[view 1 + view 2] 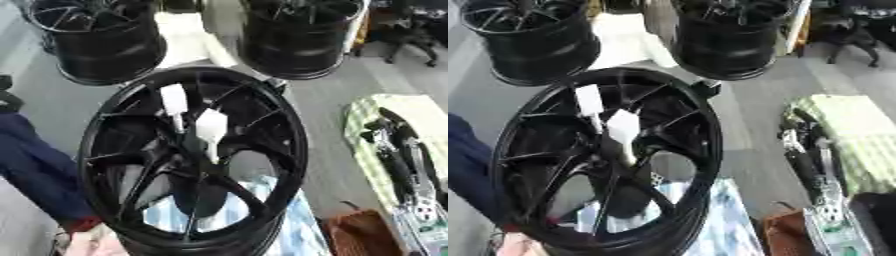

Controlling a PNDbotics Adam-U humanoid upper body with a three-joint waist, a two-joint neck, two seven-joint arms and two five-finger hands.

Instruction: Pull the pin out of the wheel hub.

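Observation:
A black spoked wheel hub (271, 115) stands tilted in the middle of the view. Two white-headed pins stick up among its spokes: one pin (173, 99) towards the upper left, and a second pin (211, 127) nearer the centre, its thin stem running down into the hub. My right hand (395, 145), black with silver parts, lies off to the right, well apart from the wheel and blurred. A blue cloth (35, 170) is at the left, and a pink cloth lies at the wheel's lower left rim. My left hand shows in neither view.
Two more black wheels (96, 40) (297, 35) stand on the floor behind. A blue-and-white cloth (293, 225) lies under the hub. A green chequered cloth (420, 107) lies under my right arm, with a brown basket (363, 232) beside it.

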